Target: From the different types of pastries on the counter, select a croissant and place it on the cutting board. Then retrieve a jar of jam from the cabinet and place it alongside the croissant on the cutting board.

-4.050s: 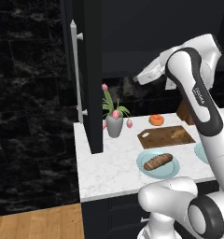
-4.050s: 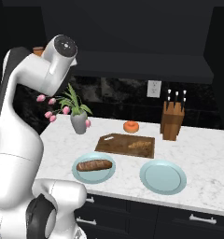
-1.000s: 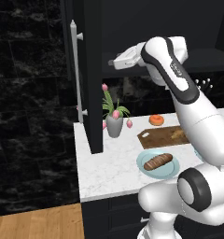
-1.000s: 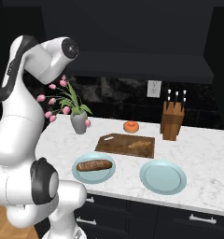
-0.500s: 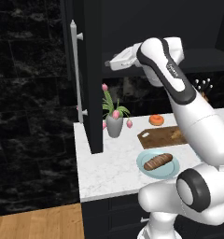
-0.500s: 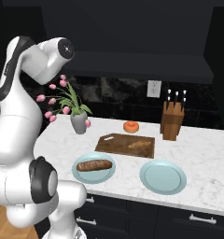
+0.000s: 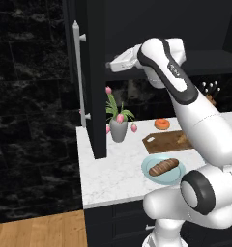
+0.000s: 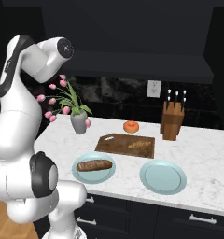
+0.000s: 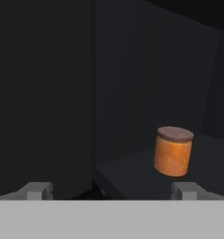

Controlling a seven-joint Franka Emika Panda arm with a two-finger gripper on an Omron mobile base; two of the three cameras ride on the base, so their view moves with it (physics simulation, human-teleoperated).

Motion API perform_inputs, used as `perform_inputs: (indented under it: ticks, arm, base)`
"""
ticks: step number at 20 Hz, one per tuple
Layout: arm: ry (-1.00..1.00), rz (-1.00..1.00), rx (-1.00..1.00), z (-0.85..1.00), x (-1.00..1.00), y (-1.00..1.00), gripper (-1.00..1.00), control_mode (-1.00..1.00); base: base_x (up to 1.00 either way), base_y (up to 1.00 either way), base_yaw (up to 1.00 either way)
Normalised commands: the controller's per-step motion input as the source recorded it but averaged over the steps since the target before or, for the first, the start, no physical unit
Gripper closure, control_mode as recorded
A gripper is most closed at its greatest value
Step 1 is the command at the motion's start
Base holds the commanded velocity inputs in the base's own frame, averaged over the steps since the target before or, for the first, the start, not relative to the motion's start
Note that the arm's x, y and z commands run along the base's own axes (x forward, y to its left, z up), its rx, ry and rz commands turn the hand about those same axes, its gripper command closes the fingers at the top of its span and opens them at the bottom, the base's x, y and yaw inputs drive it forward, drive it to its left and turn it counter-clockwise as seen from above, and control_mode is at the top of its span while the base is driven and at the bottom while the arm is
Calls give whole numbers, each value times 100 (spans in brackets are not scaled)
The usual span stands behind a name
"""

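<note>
My gripper (image 9: 111,191) is open with nothing between its fingertips (image 9: 37,190). It points into the dark cabinet (image 7: 96,72), whose door stands open. The jar of jam (image 9: 173,151), orange-red with a dark lid, stands upright on the shelf ahead, just above my right fingertip and apart from it. From the left base view my gripper (image 7: 111,64) sits at the cabinet's opening, high above the counter (image 7: 113,169). The croissant (image 8: 140,145) lies on the right part of the cutting board (image 8: 118,144); croissant (image 7: 183,140) and board (image 7: 159,142) also show partly behind my arm.
A long brown loaf (image 8: 94,165) lies on a teal plate (image 8: 81,175), and a second teal plate (image 8: 163,176) sits to its right. An orange doughnut (image 8: 130,126), a vase of tulips (image 8: 79,122) and a knife block (image 8: 172,121) stand further back. The door's silver handle (image 7: 79,72) is left of my hand.
My hand has eased a little further left toward the cabinet opening. The jaws stay open, and nothing on the counter has moved.
</note>
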Motion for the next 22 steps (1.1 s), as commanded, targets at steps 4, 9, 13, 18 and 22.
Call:
perform_inputs:
  ticks: [4, 9, 13, 18, 22]
  arm:
    - [0, 1, 0, 0, 20, -7, -100, -100]
    - [0, 0, 0, 0, 35, -24, -100, -100]
    - [0, 0, 0, 0, 57, -16, -100, -100]
    - [0, 0, 0, 0, 30, -1, -100, -100]
    - [0, 0, 0, 0, 16, 0, -100, -100]
  base:
    - [0, 0, 0]
    - [0, 0, 0]
    - [0, 0, 0]
    - [0, 0, 0]
    - [0, 0, 0]
